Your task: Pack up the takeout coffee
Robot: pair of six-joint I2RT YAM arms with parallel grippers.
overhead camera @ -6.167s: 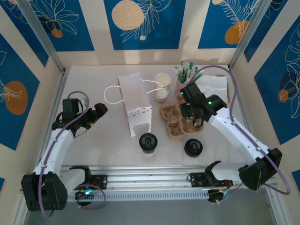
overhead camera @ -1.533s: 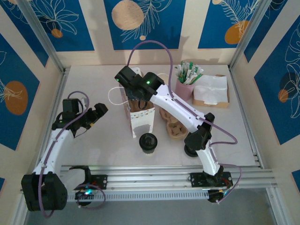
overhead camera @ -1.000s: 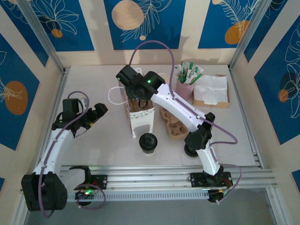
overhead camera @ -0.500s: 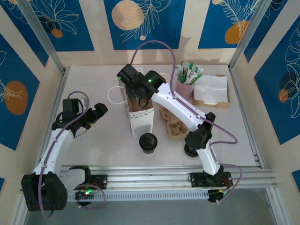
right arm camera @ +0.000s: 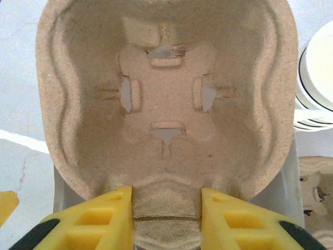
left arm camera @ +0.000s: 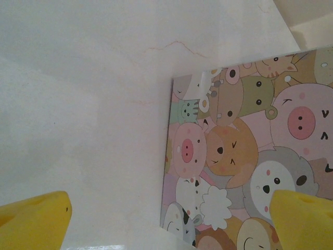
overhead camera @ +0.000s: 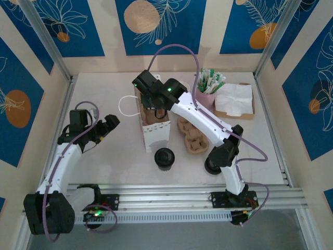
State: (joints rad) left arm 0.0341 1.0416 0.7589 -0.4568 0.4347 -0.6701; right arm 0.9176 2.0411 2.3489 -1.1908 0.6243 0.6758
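The takeout coffee, a pale cup under a black lid, stands on the table just in front of the white gift bag. My right gripper hangs over the bag's open top, shut on a brown pulp cup carrier. In the right wrist view the yellow fingers pinch the carrier's tab, and the right gripper points down at the bag. My left gripper is open to the left of the bag, well apart from it. The left gripper faces the bag's cartoon-animal side with nothing between its fingers.
More pulp carriers lie right of the bag. A loose black lid sits near the right arm's elbow. A pink cup of stirrers and a napkin box stand at the back right. Stacked paper cups are beside the bag.
The right arm has carried a pulp carrier from the right side to above the bag's mouth, then drifted slightly right over the last second. The left arm has stayed still.
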